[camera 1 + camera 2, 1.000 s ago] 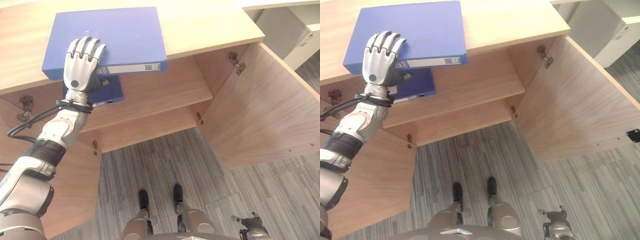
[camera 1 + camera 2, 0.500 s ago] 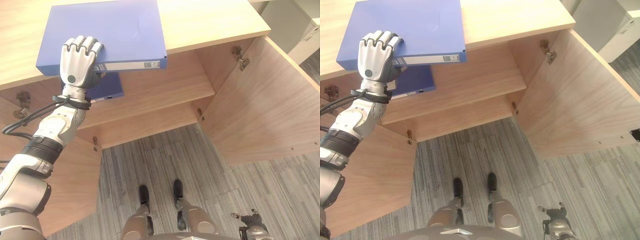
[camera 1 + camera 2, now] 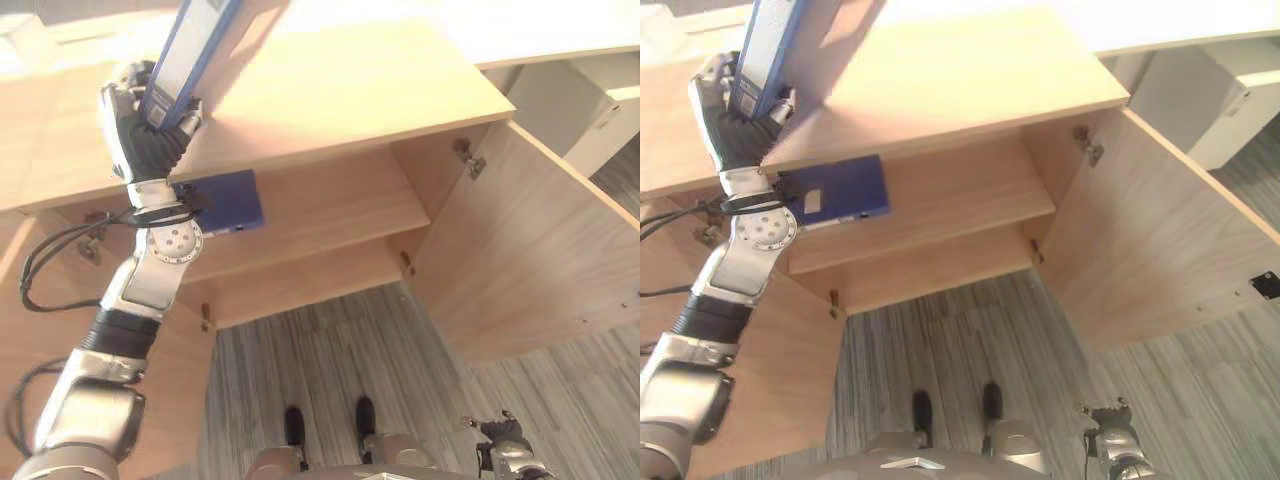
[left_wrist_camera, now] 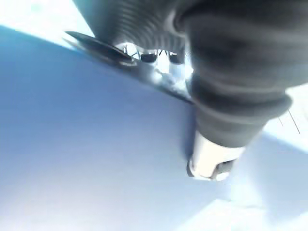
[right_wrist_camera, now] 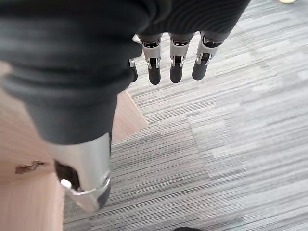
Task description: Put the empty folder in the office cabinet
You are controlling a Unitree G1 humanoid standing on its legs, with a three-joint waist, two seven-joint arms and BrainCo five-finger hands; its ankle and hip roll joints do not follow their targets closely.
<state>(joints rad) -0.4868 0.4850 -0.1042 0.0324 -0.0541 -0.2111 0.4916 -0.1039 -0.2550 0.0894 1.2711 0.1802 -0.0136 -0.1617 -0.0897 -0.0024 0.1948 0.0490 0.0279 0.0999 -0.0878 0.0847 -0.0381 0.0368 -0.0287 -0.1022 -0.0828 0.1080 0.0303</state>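
The office cabinet [image 3: 330,110] stands wide open below the robot, a broad wooden top above two shelves, with the right door [image 3: 520,240] swung out over the striped grey carpet [image 3: 330,350] and the left door [image 3: 175,390] hanging open beside the left arm. Judging by this, the task is roughly at its midpoint: the doors are open and the folder is in hand, lifted clear of the top, but it has not yet gone onto a shelf. What looks to be left is lowering it, carrying it under the top edge and sliding it in.

On the upper shelf [image 3: 330,205] lies one dark blue folder [image 3: 222,202], flat, at the shelf's left end and set slightly back from the front edge. The rest of that shelf looks bare, and so does the visible strip of the lower shelf [image 3: 300,265].

The empty folder [image 3: 185,50], blue with a pale spine label, is held up on edge above the left part of the cabinet top, tilted, its upper part running out of view. The left hand [image 3: 140,125] grips its lower end, fingers curled round the spine and the thumb pressed on the blue cover in the left wrist view.

The right hand [image 5: 173,67] hangs idle low at the robot's right side over the carpet, fingers relaxed and holding nothing
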